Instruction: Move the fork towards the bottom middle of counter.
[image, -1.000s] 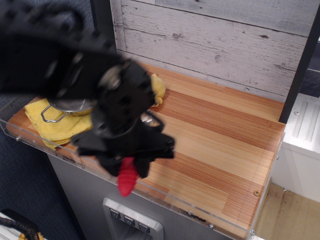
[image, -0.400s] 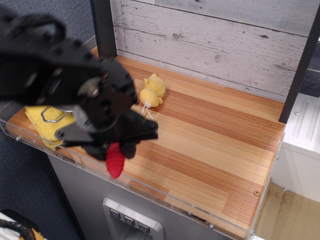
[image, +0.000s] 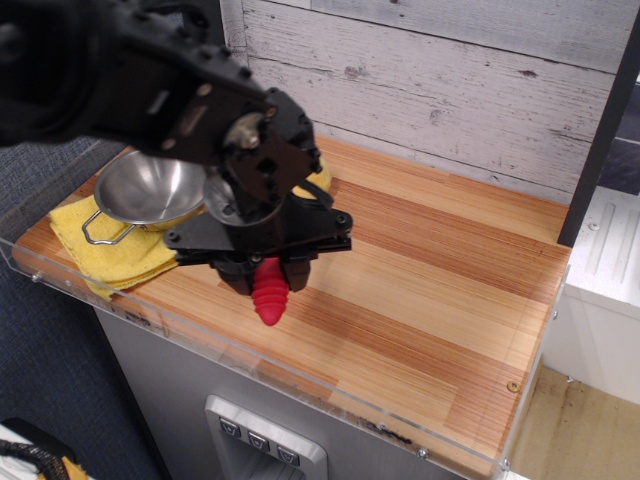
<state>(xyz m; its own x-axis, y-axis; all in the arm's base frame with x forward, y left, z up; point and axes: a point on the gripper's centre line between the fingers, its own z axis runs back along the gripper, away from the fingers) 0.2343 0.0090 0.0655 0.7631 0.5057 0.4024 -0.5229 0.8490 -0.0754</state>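
One black robot gripper (image: 266, 270) hangs low over the left-centre part of the rectangular wooden counter of light and reddish-brown striped planks (image: 420, 300), its jaws pinched on the thick ribbed bright-red handle of the fork (image: 268, 298); only the lower end of that handle shows, pointing down toward the front edge, and the metal head is hidden inside the black housing; whether the handle tip touches the wood cannot be told from this view. The bulky black arm (image: 130, 80) reaches in from the upper left and covers much of that corner. Just to the left of the gripper sits a round shiny metal bowl with a wire handle (image: 148, 190), resting on a folded yellow cloth (image: 110, 250) near the left end of the counter; behind the gripper, a small yellow soft object (image: 318, 178) peeks out at the arm's edge, mostly hidden. A clear acrylic rim (image: 330, 390) runs along the front edge; a grey weathered plank wall (image: 440, 90) stands behind.
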